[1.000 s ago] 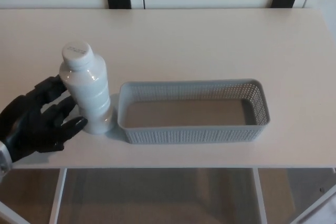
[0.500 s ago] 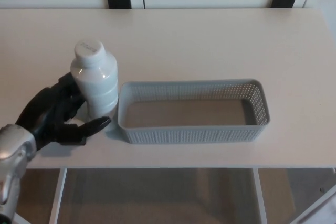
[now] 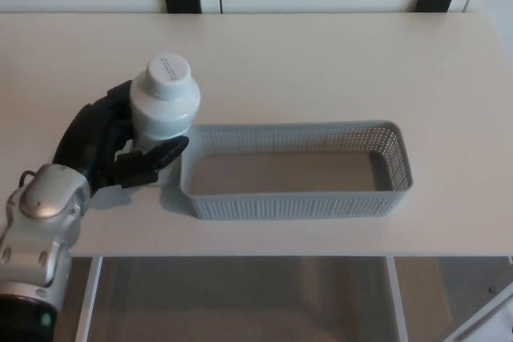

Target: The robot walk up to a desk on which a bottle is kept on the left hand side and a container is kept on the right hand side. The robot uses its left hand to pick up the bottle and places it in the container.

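Gripping white plastic bottle (image 3: 163, 104) in black left hand (image 3: 112, 146), fingers wrapped round, beside grey mesh container (image 3: 294, 203).

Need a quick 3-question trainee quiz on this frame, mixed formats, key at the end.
1. True or false: the left hand is shut on the white bottle.
2. The grey basket holds: A) the bottle B) nothing C) a cup.
3. Fill in: the bottle's cap is ____ in colour.

Key: 1 true. 2 B. 3 white. The right hand does not show.
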{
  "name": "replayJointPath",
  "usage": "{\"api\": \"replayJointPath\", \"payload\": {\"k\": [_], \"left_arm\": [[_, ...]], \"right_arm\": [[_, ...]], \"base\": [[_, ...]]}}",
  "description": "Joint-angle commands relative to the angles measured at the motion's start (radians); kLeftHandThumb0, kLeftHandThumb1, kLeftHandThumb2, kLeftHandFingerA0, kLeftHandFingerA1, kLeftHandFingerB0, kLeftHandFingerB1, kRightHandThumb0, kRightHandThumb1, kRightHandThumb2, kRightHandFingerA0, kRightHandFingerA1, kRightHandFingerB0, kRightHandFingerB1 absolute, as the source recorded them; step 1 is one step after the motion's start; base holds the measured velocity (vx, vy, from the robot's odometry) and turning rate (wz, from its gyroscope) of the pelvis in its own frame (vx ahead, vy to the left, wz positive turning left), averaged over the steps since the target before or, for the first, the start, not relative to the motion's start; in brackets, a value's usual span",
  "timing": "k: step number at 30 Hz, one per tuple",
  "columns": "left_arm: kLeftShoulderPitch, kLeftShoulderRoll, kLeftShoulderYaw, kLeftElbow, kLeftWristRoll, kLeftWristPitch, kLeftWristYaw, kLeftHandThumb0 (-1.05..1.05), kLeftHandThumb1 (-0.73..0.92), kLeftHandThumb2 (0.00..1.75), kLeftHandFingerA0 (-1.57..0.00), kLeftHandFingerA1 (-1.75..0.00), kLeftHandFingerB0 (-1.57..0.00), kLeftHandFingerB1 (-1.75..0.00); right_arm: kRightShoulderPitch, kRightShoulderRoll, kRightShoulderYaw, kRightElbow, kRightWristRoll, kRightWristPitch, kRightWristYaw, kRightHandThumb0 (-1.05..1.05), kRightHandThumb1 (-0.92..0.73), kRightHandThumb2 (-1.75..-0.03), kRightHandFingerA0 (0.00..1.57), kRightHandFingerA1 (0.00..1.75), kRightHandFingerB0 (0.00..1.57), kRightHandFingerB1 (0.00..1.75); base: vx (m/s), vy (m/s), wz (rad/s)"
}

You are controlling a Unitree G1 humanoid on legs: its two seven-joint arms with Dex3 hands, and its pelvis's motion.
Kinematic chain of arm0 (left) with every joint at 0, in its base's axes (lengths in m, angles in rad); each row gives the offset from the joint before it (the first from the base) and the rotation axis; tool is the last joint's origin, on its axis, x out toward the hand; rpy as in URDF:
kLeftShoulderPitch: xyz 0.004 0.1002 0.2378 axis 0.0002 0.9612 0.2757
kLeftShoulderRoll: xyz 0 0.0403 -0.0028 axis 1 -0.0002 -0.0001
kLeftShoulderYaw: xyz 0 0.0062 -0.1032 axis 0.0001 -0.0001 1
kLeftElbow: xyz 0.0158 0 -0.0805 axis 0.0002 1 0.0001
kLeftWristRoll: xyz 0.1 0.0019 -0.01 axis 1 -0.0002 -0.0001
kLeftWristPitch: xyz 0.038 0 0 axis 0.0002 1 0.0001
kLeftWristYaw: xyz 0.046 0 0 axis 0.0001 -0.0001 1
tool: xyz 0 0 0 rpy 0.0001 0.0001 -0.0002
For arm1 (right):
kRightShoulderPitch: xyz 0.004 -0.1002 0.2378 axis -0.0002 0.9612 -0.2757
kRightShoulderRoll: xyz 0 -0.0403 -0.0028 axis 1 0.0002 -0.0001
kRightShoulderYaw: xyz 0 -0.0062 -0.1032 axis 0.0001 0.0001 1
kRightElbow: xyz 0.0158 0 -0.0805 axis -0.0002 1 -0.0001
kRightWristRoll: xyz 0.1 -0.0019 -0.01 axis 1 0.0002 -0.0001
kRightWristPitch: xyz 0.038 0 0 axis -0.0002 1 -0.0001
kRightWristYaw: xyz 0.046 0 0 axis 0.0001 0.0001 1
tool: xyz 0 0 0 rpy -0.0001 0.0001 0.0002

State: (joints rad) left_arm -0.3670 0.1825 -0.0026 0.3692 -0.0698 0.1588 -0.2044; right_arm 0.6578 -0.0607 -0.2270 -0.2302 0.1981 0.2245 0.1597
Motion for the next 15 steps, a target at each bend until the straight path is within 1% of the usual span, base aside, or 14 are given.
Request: {"api": "replayJointPath", "payload": {"k": [1, 3, 4, 9, 10, 15], "left_arm": [[-0.088, -0.020, 0.058, 0.128, 0.093, -0.082, 0.253, -0.07, 0.65, 0.93, -1.08, -1.27, -0.90, -1.01], [-0.097, -0.020, 0.061, 0.140, 0.093, -0.092, 0.254, -0.07, 0.65, 0.93, -1.08, -1.27, -0.90, -1.01], [-0.098, -0.021, 0.063, 0.143, 0.095, -0.100, 0.259, -0.08, 0.66, 0.90, -1.09, -1.30, -0.91, -1.03], [-0.095, -0.025, 0.091, 0.130, 0.069, -0.104, 0.263, -0.07, 0.68, 0.88, -1.09, -1.29, -0.91, -1.03], [-0.097, -0.024, 0.104, 0.117, 0.055, -0.093, 0.257, -0.09, 0.71, 0.81, -1.05, -1.27, -0.88, -1.02], [-0.102, -0.021, 0.142, 0.054, 0.024, -0.080, 0.244, -0.12, 0.73, 0.77, -1.05, -1.29, -0.87, -0.98]], "right_arm": [[-0.004, -0.027, 0.001, 0.004, -0.011, -0.004, 0.011, -0.12, -0.68, -0.59, 0.62, 0.56, 0.42, 0.43], [-0.012, -0.028, -0.003, 0.008, -0.007, -0.003, 0.011, -0.12, -0.68, -0.59, 0.62, 0.56, 0.42, 0.43], [-0.018, -0.032, -0.005, 0.026, -0.009, -0.015, 0.016, -0.13, -0.66, -0.59, 0.64, 0.55, 0.42, 0.42], [-0.019, -0.035, -0.007, 0.047, -0.011, -0.033, 0.021, -0.14, -0.66, -0.59, 0.66, 0.56, 0.44, 0.43], [-0.018, -0.036, -0.007, 0.048, -0.011, -0.036, 0.023, -0.15, -0.65, -0.58, 0.65, 0.56, 0.45, 0.43], [-0.015, -0.039, -0.003, 0.045, -0.010, -0.042, 0.025, -0.13, -0.67, -0.59, 0.65, 0.57, 0.46, 0.44]], "base": [[0.00, 0.000, 0.00], [0.00, 0.000, 0.00], [0.00, 0.000, 0.00], [0.00, 0.000, 0.00], [0.00, 0.000, 0.00], [0.00, 0.000, 0.00]]}}
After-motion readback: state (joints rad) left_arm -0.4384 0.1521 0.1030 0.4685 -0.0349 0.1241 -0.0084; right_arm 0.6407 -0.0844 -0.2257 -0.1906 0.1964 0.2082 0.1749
